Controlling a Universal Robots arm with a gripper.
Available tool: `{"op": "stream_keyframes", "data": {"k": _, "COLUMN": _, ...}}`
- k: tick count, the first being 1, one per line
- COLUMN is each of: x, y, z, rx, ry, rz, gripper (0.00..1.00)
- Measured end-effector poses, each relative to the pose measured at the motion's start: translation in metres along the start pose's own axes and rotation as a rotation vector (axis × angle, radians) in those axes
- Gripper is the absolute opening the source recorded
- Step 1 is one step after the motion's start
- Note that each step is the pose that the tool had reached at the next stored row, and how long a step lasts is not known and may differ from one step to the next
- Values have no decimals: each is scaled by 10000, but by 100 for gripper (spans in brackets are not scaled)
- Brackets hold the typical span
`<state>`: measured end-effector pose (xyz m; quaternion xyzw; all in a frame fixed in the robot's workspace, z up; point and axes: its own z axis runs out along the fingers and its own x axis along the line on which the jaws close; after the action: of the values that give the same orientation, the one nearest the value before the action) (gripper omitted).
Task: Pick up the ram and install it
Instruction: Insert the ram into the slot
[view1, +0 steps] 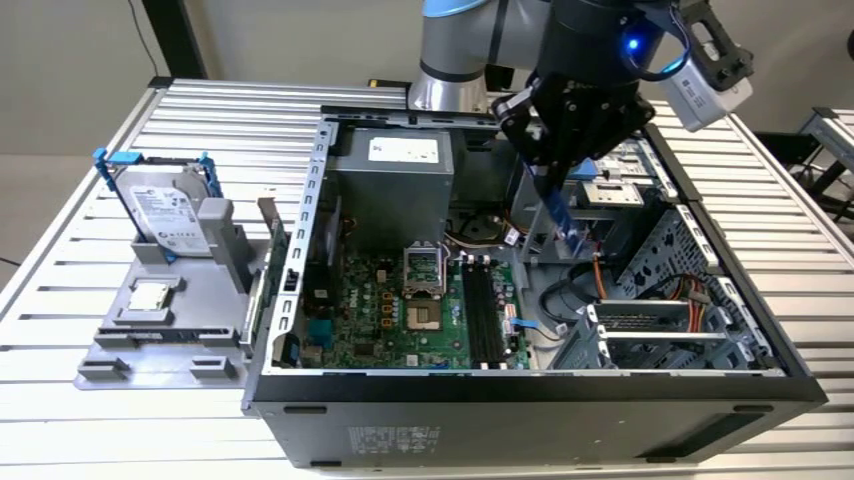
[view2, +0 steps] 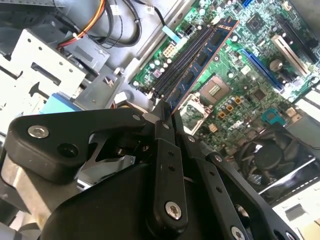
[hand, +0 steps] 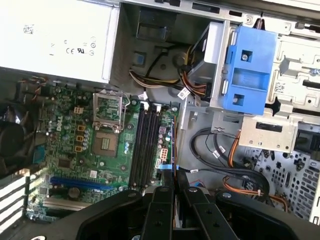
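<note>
End effector (view2: 165, 114) around one ram (view2: 202, 59); perhaps four slots (hand: 147, 142)

A pale, ribbed metal counter (view1: 120, 440) stands before a plain beige wall (view1: 294, 40). A dark post (view1: 176, 35) rises behind it, with another slatted surface (view1: 834, 130) at the exterior view's right.

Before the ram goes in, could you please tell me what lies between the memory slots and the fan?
The CPU socket lies between the slots and the fan in the first wrist view.
</note>
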<state>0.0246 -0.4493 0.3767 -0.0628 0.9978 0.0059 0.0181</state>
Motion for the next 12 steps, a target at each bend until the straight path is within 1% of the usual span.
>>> {"op": "stream_keyframes", "data": {"k": 2, "x": 0, "y": 0, "z": 13, "rx": 5, "ry": -1, "rz": 104, "gripper": 0}}
{"op": "stream_keyframes", "data": {"k": 9, "x": 1, "y": 0, "z": 17, "rx": 5, "ry": -2, "rz": 117, "gripper": 0}}
{"op": "stream_keyframes", "data": {"k": 12, "x": 1, "y": 0, "z": 33, "rx": 4, "ry": -6, "rz": 129, "gripper": 0}}
